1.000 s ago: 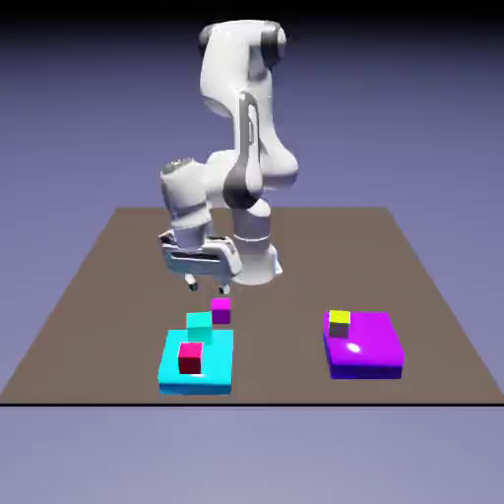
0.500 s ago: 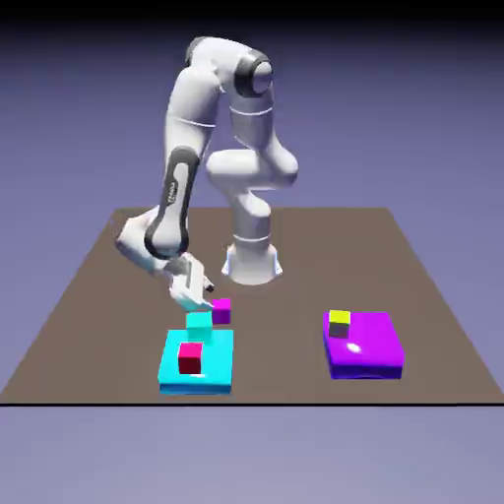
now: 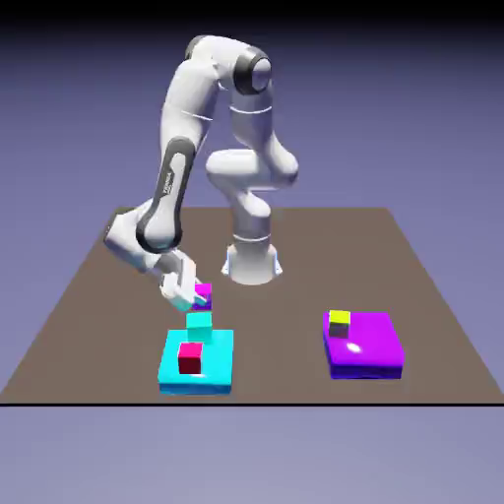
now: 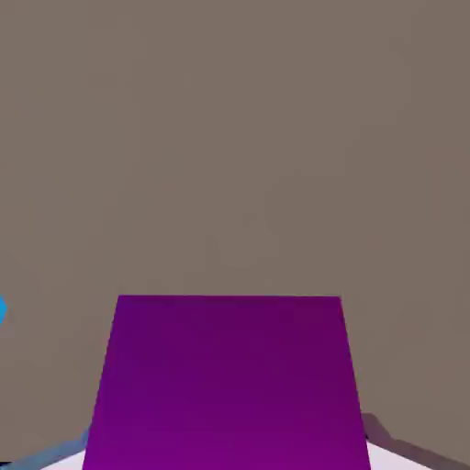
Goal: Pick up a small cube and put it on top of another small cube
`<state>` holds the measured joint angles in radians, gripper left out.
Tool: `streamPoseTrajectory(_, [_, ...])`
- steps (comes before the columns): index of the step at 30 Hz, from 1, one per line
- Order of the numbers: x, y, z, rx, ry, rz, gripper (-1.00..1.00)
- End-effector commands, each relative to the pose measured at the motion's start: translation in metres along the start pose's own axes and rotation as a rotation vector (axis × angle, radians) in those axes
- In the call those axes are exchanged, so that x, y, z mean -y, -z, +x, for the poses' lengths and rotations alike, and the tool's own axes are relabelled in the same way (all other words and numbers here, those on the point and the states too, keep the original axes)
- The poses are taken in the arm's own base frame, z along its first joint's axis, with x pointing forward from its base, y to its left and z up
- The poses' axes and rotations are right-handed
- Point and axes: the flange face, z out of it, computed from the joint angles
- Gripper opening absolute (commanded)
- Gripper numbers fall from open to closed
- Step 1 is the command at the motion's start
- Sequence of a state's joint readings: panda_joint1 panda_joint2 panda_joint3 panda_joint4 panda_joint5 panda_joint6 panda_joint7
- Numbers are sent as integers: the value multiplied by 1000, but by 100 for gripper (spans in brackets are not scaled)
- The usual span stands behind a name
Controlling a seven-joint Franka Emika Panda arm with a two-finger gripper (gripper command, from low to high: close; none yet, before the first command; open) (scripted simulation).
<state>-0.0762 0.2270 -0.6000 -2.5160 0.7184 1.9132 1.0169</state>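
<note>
Nearest you: red cube on the flat cyan slab
Just behind: teal cube
Your gripper: closed on the magenta cube, a finger each side
Magenta cube: beyond the teal cube in the exterior view
Far back: the robot's base

On the robot arm, a short line of small, light lettering can be made out in the exterior view. It is printed on the dark strip of the forearm, on the exterior view's left, and is run lengthwise along that strip, steeply tilted. The word seems to be "PANDA", but the letters are too small and blurred to be read with certainty. In the hand view, no text, number or sign can be read.
</note>
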Motion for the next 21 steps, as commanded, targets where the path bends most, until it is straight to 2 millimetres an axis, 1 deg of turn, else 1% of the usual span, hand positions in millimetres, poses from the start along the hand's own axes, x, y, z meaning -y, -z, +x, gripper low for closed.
streamPoseTrajectory(1, [7,8,-11,-6,6,-6,-100])
streamPoseTrajectory(5, [31,40,-57,-25,29,-25,-100])
streamPoseTrajectory(9, [46,72,-106,-53,48,-43,-100])
streamPoseTrajectory(10, [47,73,-108,-55,48,-44,-100])
streamPoseTrajectory(11, [47,73,-108,-55,48,-44,-100])
streamPoseTrajectory(14, [55,11,-95,-55,48,-45,-100])
streamPoseTrajectory(15, [55,10,-95,-55,48,-45,-100])
streamPoseTrajectory(16, [55,10,-95,-55,48,-45,100])
streamPoseTrajectory(17, [55,10,-95,-55,48,-45,100])
streamPoseTrajectory(20, [47,72,-108,-55,48,-44,100])
streamPoseTrajectory(21, [47,73,-108,-55,48,-44,100])
